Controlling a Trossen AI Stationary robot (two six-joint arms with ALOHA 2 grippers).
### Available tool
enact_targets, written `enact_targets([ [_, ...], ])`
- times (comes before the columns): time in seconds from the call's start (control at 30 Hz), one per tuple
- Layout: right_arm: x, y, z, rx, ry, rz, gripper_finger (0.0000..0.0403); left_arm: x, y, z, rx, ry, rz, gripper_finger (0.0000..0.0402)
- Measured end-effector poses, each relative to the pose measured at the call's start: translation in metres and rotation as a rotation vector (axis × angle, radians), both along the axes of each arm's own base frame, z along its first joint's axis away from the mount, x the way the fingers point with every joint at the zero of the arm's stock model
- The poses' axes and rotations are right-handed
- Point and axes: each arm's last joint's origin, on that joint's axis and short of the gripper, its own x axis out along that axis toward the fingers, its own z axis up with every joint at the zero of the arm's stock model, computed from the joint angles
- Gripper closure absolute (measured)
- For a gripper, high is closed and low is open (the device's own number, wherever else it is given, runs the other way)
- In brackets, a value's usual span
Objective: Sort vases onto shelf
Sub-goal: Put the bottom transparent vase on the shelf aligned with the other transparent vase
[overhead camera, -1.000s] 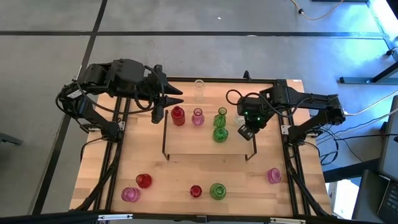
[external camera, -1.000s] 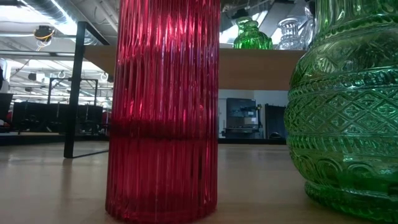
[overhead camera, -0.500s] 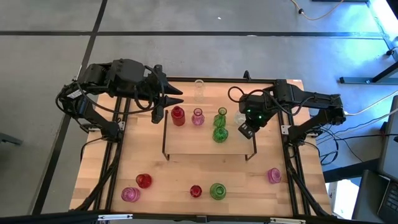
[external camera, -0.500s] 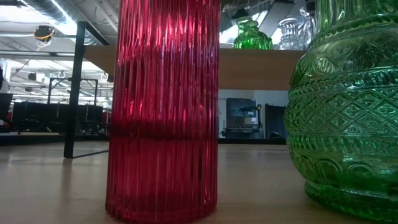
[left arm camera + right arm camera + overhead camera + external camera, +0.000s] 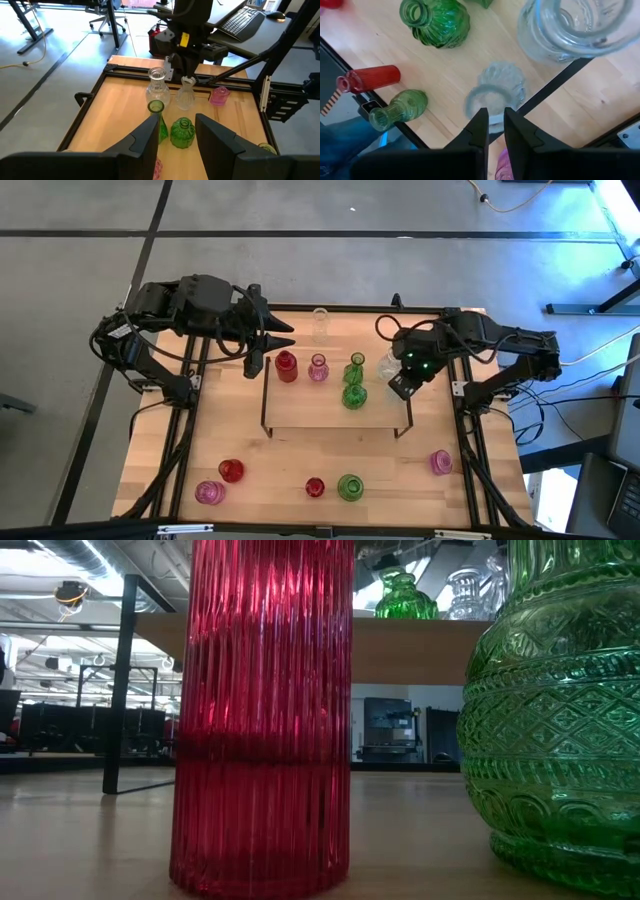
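Your right gripper sits right over the clear vase at the right end of the shelf, and honestly I can't tell whether its fingers are pinching the neck or are loose. That vase stands very close to the shelf's edge, with a second clear vase just beside it, so I'd go straight up or down and skip any sideways swing; a nudge looks like enough to tip glass off the rim. Next along the shelf are the green bottle, the round green vase, the pink vase and the red vase. Your left gripper waits at the back left corner of the shelf with its fingers spread open and empty. Five more vases stand at the front of the desk, well apart from the shelf, so I'd guess you're about halfway. The desk is pale wood in a black frame, on a grey floor, with office chairs and a keyboard beyond it.
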Motion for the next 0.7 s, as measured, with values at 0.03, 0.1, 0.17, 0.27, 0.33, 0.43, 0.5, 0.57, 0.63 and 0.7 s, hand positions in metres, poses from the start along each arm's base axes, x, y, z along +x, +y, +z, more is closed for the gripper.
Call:
enact_targets([
  [0.03,-0.002,0.0,0.001,0.001,-0.006,-0.003,0.0358,0.0,0.0,0.0,0.001,0.0,0.0,0.028],
  [0.1,-0.006,0.0,0.004,0.005,-0.018,-0.017,0.0358,0.0,0.0,0.0,0.004,0.0,0.008,0.028],
  [0.17,-0.009,0.0,0.007,0.002,-0.041,-0.036,0.0358,0.0,0.001,0.0,0.007,0.0,0.013,0.028],
  [0.27,-0.016,0.0,0.018,-0.019,-0.11,-0.078,0.0358,0.0,0.001,0.0,0.008,0.0,0.015,0.028],
  [0.33,-0.023,0.005,0.03,-0.053,-0.174,-0.099,0.0358,0.0,0.001,0.0,0.007,0.0,0.015,0.028],
  [0.43,-0.035,0.015,0.047,-0.081,-0.258,-0.12,0.0358,0.0,0.0,0.0,0.007,0.0,0.015,0.028],
  [0.5,-0.042,0.027,0.051,-0.071,-0.282,-0.112,0.0358,0.0,0.001,0.0,0.005,-0.001,0.016,0.028],
  [0.57,-0.045,0.041,0.047,-0.067,-0.271,-0.069,0.0358,0.0,0.001,0.0,0.005,-0.001,0.017,0.028],
  [0.63,-0.048,0.055,0.039,-0.068,-0.23,-0.037,0.0358,0.0,0.001,0.0,0.008,-0.001,0.019,0.028],
  [0.7,-0.049,0.064,0.029,-0.079,-0.187,-0.049,0.0358,0.0,0.001,0.0,0.013,0.0,0.025,0.028],
])
